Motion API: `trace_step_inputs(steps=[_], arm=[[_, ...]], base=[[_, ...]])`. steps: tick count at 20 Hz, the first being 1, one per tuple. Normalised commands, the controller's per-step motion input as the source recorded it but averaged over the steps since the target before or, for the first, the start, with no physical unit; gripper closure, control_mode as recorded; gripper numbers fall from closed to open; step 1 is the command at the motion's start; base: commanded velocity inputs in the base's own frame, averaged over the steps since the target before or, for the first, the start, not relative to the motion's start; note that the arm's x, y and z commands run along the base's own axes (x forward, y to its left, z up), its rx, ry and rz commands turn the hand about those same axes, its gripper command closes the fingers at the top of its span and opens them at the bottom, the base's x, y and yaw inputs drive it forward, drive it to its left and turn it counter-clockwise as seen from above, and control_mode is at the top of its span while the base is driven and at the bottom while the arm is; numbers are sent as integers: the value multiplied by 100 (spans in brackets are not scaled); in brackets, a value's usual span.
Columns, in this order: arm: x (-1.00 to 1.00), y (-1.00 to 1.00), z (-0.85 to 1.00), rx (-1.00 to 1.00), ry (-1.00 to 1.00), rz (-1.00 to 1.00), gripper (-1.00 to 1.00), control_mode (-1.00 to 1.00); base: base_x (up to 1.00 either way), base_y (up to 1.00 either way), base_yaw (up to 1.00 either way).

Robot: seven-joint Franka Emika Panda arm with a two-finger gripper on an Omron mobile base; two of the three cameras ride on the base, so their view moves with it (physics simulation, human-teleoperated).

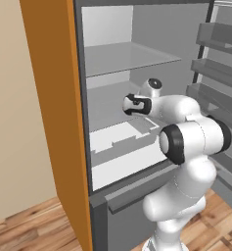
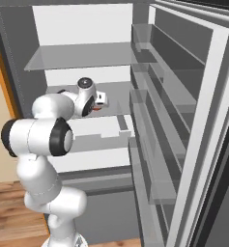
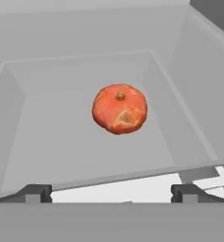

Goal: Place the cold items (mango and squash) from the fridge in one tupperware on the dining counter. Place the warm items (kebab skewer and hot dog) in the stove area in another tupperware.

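A round red-orange fruit with a small stem, by its look the mango [image 3: 119, 108], lies alone on the grey floor of a fridge [image 1: 49, 98] compartment. My gripper [image 3: 112, 194] is open, its two dark fingertips [image 3: 38, 193] spread wide, with the fruit ahead of them and apart from both. In the left base view the hand [image 1: 136, 104] reaches in over the middle shelf. From the right base view the hand [image 2: 100, 101] sits at that same shelf level. The squash is out of view.
A glass shelf [image 1: 129, 56] spans the fridge above the hand. A white drawer [image 1: 120, 159] sits below it. The open door with its stacked bins [image 2: 183, 120] stands close on the right. Wooden floor [image 1: 24, 228] lies below.
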Motion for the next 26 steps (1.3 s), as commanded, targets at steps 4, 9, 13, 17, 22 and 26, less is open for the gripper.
trace_step_inputs(steps=[4, 9, 13, 17, 22, 26], arm=[[40, 0, -7, -2, 8, 2, -100, -100], [36, 2, -8, -3, 1, 0, -100, -100], [36, 12, -19, -4, 3, 0, -100, -100], [39, 25, -29, -3, 2, 0, -100, -100], [40, 3, -11, 0, 2, 0, -100, -100], [17, 0, -19, 0, 1, 0, -100, -100]], base=[[0, 0, 0], [0, 0, 0], [0, 0, 0], [0, 0, 0], [0, 0, 0], [0, 0, 0]])
